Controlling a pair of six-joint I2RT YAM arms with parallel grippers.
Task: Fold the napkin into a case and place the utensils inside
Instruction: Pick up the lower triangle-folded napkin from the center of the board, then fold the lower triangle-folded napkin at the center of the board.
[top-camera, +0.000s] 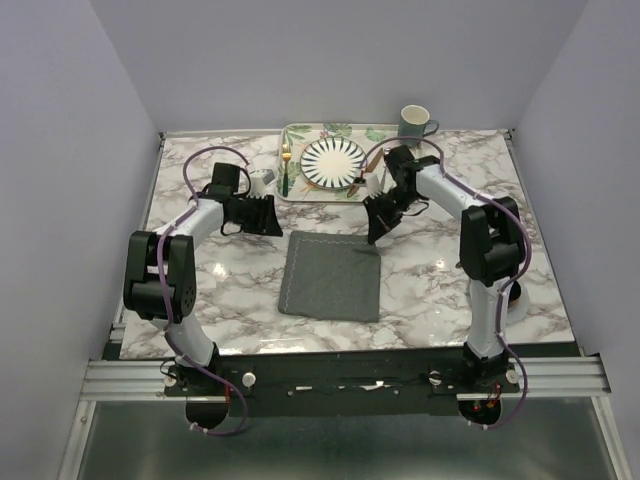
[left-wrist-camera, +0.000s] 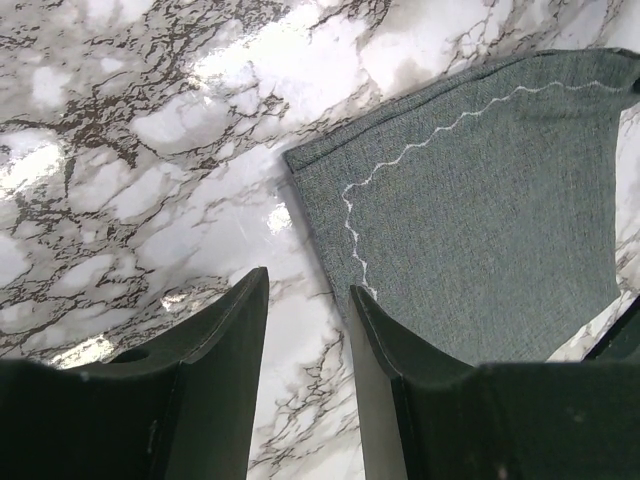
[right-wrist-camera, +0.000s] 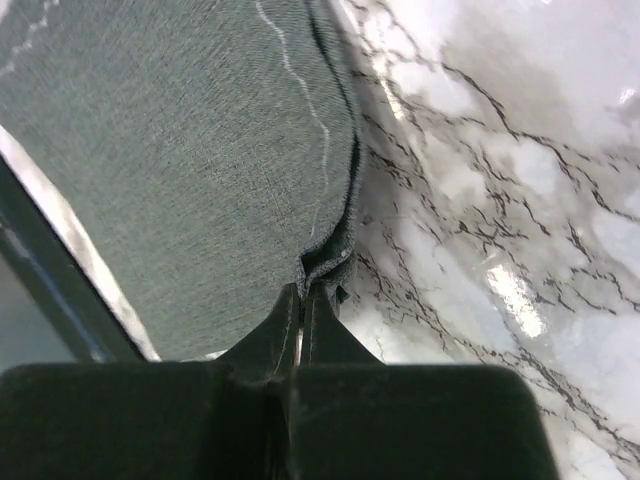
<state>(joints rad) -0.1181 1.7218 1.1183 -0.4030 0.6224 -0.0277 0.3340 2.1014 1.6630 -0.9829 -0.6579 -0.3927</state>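
Note:
The dark grey napkin (top-camera: 330, 275) lies flat in the middle of the marble table. My right gripper (top-camera: 374, 238) is shut on the napkin's far right corner (right-wrist-camera: 325, 262), which is bunched between the fingertips. My left gripper (top-camera: 278, 222) is open and empty, just off the napkin's far left corner (left-wrist-camera: 300, 160); one finger (left-wrist-camera: 385, 335) overlaps the cloth's edge. The gold fork with the dark green handle (top-camera: 285, 166) lies on the tray left of the striped plate (top-camera: 333, 161). A brownish knife (top-camera: 364, 183) shows partly at the plate's right. The spoon is hidden.
A floral tray (top-camera: 300, 135) holds the plate at the back of the table. A grey-green mug (top-camera: 414, 123) stands behind the tray's right end. A small white part of my left gripper shows left of the tray. The walls close in on both sides.

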